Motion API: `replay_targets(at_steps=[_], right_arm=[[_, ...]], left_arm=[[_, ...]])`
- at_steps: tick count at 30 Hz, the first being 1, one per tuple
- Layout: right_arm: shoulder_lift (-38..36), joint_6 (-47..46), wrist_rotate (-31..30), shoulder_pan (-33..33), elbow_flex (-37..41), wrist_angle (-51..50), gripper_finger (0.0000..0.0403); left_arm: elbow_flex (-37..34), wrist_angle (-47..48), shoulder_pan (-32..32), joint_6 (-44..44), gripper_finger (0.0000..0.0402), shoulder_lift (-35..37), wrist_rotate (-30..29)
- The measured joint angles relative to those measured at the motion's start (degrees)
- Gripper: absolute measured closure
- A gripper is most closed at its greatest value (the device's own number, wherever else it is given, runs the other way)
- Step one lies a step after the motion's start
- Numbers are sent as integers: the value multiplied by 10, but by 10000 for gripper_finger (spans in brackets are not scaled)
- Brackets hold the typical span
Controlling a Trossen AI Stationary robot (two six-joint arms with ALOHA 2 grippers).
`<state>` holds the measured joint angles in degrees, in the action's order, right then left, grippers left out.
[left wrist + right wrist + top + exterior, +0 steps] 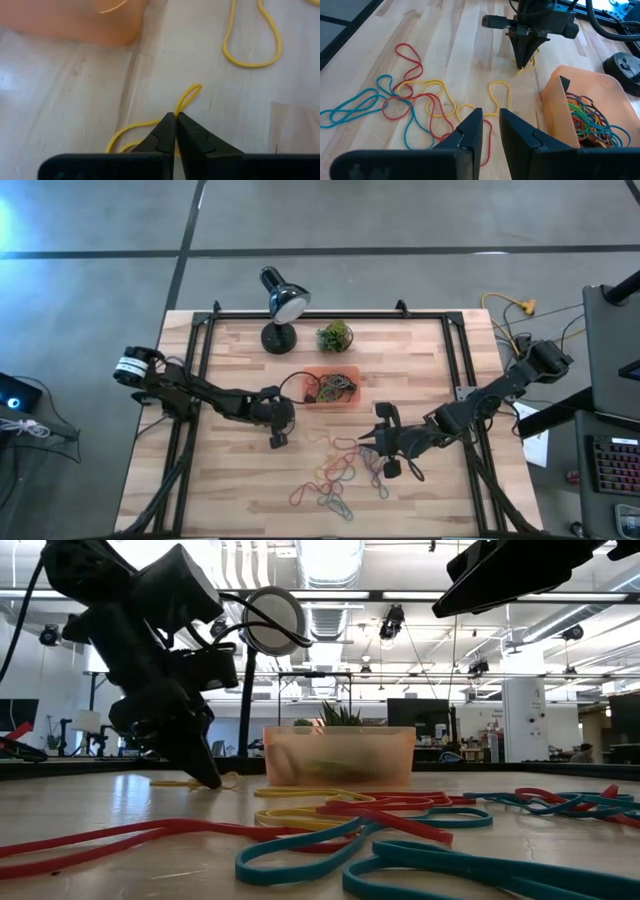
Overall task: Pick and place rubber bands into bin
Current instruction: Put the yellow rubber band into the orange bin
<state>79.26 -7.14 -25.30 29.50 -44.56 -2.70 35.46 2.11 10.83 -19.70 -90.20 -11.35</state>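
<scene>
rubber bands: red, yellow and teal loops [415, 107] lie tangled on the wooden table [240, 480] in front of the bin; in the high view they are too thin to count
pinched band: a yellow band [187, 97] lies on the wood just beside the bin's corner, a small loop poking out past the fingertips, more strands running out to the left of the fingers in the left wrist view
bin: translucent orange tray [332, 389] near the table's middle, holding a heap of green, teal, orange and black bands; its far end is cut off in the right wrist view
left gripper: [175, 117] tips down on the table, fingers closed together on the yellow band
right gripper: [489, 120] above the loose pile, fingers parted by a narrow gap, nothing between them
behind the bin: a black desk lamp [283, 308] and a small green plant ball [334, 335], the plant half hidden by the tray in the low view
</scene>
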Motion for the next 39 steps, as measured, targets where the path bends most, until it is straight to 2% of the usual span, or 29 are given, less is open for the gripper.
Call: replay_targets(at_steps=[8,15,20,22,25,30,35,39], right_arm=[[0,2,0,0,0,-1,344],[0,2,0,0,0,-2,344],[0,2,-1,0,1,-2,344],[0,2,-1,0,1,-1,344],[0,2,-1,0,1,-1,344],[0,2,-1,0,1,-1,344],[0,2,-1,0,1,-1,344],[0,2,-1,0,1,0,344]], left_arm=[[20,5,19,23,401,56,0],[43,-2,62,52,401,99,-76],[65,-21,93,104,401,112,-183],[72,-44,101,143,402,113,-234],[72,-126,110,229,402,104,-324],[70,-266,110,398,402,71,-427],[71,-404,99,552,402,20,-494],[77,-490,76,629,402,-19,-505]])
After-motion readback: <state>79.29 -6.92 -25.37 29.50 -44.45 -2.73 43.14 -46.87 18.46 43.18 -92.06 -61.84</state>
